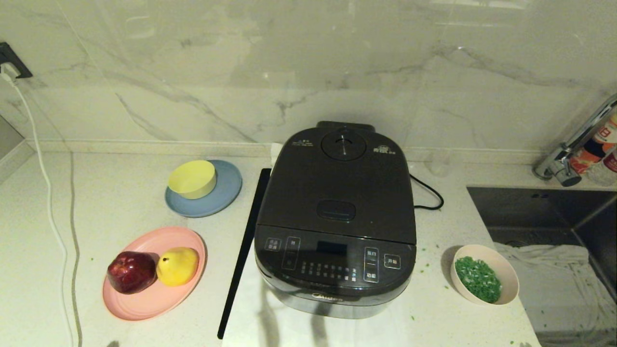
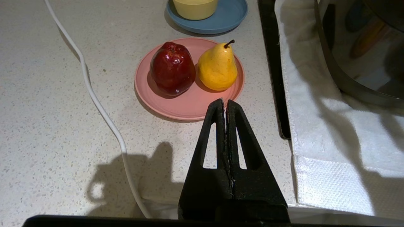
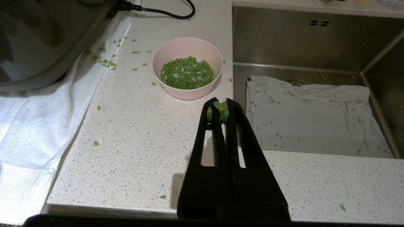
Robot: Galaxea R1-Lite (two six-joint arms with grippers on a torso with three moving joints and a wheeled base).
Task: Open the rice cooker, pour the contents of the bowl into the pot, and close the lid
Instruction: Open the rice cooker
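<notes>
wall [image 1: 193, 72]: grey-veined marble | counter [image 1: 120, 202]: speckled white stone | sink [image 1: 540, 212]: steel (inset, right)

Both grippers, left [image 2: 225, 102] and right [image 3: 221, 102], have matte black, triangular, cut-out jaws.

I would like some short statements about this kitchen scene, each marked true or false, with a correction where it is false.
1. The lid of the rice cooker is open. False: it is shut.
2. The bowl holding the green contents stands between the cooker and the sink. True.
3. The right tool grips the bowl. False: it is shut, apart from the bowl, with a few green bits stuck at its tips.
4. An apple and a pear lie on the pink plate. True.
5. The left tool is open. False: it is shut.
</notes>
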